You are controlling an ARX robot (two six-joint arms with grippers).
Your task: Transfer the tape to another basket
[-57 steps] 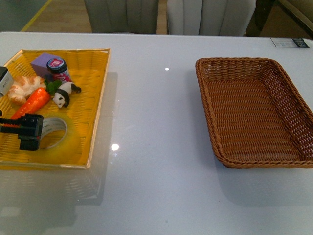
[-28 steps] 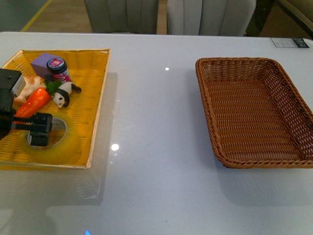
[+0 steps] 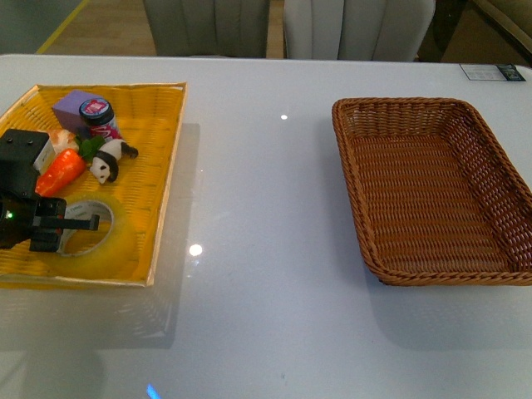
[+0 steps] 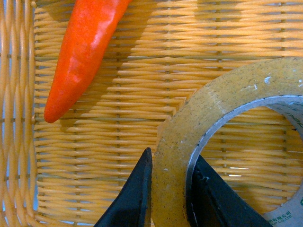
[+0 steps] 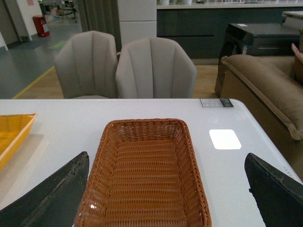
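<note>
The tape (image 3: 106,239), a yellowish roll with a white core, lies flat in the near part of the yellow tray (image 3: 169,179). My left gripper (image 3: 65,226) is shut on the roll's wall. In the left wrist view, one black finger is outside and one inside the tape (image 4: 208,104), with the left gripper (image 4: 173,156) pinching it. The brown wicker basket (image 3: 352,179) sits empty at the right of the table. My right gripper (image 5: 166,156) hangs open short of the near end of the basket (image 5: 142,175). It is out of the front view.
The yellow tray also holds an orange carrot (image 3: 60,170), a panda toy (image 3: 106,162), a purple block (image 3: 73,104) and a small jar (image 3: 97,112). The carrot (image 4: 83,52) lies close beside the tape. Two grey chairs (image 5: 156,66) stand beyond the table.
My left arm has come further in over the yellow tray. Its fingers have dropped around the tape's wall and shut on it. The tape has barely moved.
</note>
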